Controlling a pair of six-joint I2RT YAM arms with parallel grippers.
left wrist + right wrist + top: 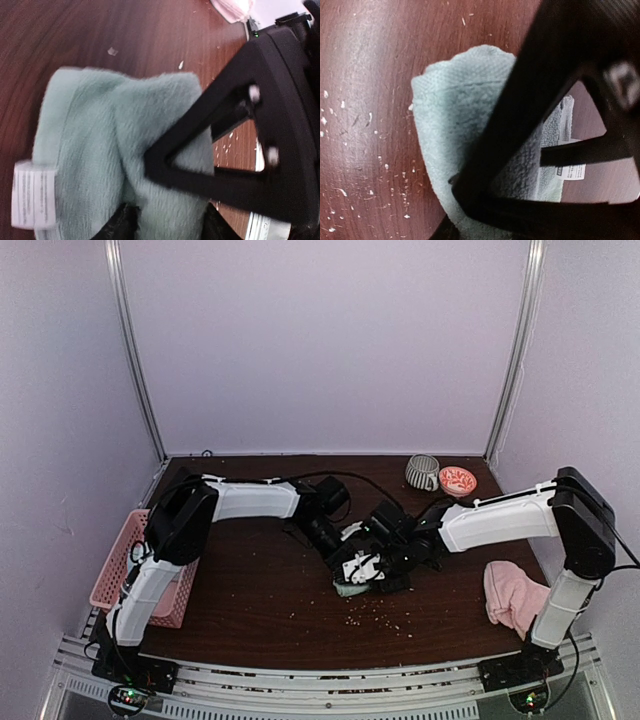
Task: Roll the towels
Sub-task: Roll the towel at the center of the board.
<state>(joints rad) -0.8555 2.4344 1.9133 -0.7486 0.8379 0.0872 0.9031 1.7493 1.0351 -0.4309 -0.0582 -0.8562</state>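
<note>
The pale mint green towel [350, 589] lies bunched in a loose roll at the middle of the table, white label [33, 194] at one end. Both grippers meet over it. My left gripper [170, 226] straddles a thick fold of the mint towel [100, 150], its fingers [119, 227] apart on either side. My right gripper [487, 234] reaches in from the opposite side and grips the towel [455, 105] at its edge; the left gripper's black frame hides one of its fingers. The light pink towel [515, 596] lies crumpled at the front right, beside the right arm's base.
A pink basket [113, 570] sits at the table's left edge by the left arm. A striped mug [421, 472] and a small red bowl [458, 480] stand at the back right. Pale crumbs [378, 612] are scattered in front of the mint towel.
</note>
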